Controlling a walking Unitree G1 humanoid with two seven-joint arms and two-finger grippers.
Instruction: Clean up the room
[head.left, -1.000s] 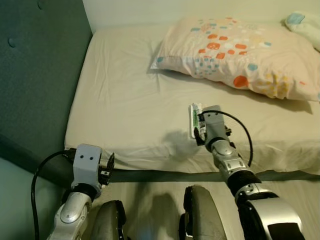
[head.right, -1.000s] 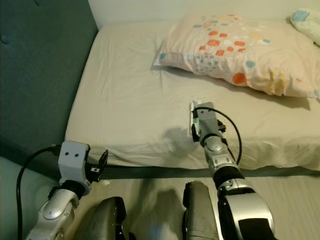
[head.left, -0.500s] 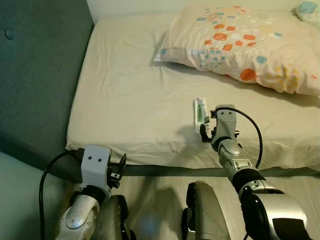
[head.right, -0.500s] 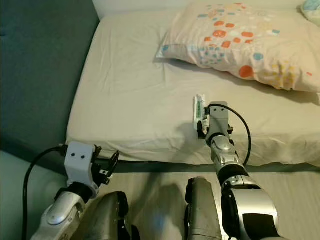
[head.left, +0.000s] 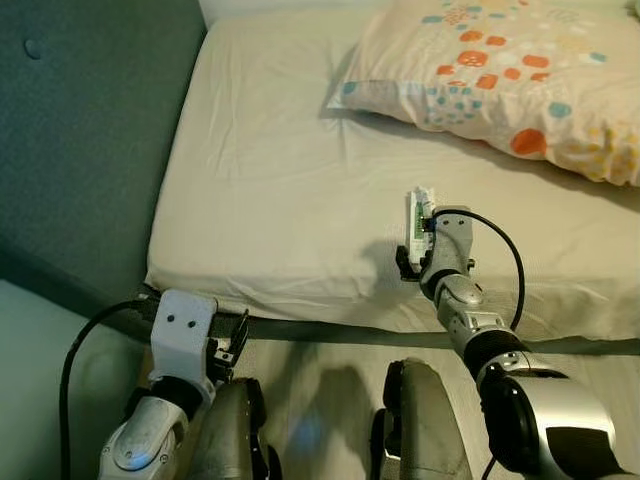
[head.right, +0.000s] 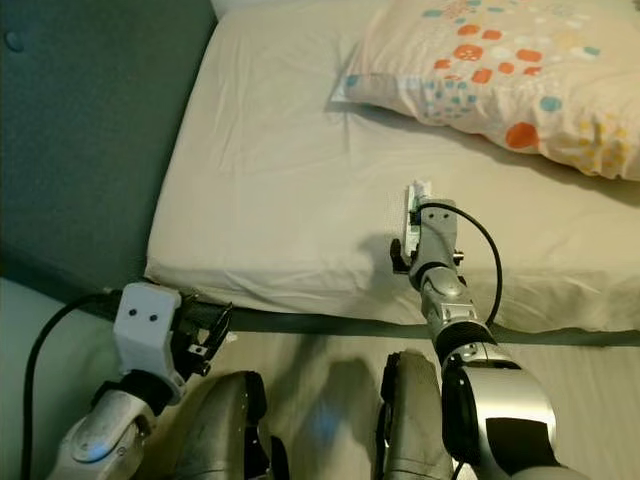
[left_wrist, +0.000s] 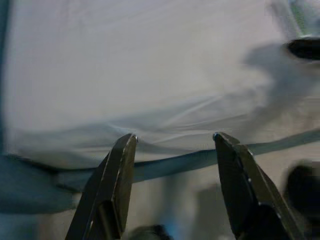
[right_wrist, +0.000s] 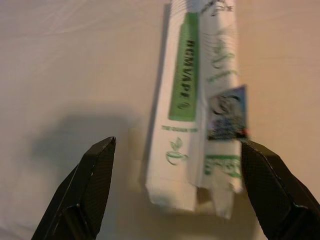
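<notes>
On the bed (head.left: 270, 200), the packet (right_wrist: 200, 115) lay lengthwise at twelve o'clock of the open, empty right gripper (right_wrist: 180, 192); the left gripper (left_wrist: 172, 185) was open too.

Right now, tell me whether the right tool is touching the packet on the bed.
Apart. The right wrist view shows the right tool open, with bare sheet between the left finger and the white-and-green packet lying flat on the bed.

The silver right arm stretches forward, its black two-fingered right gripper (right_wrist: 177, 187) spread wide. The silver left arm hangs low, its left gripper (left_wrist: 175, 187) parted too (fingers slightly blurred).
</notes>
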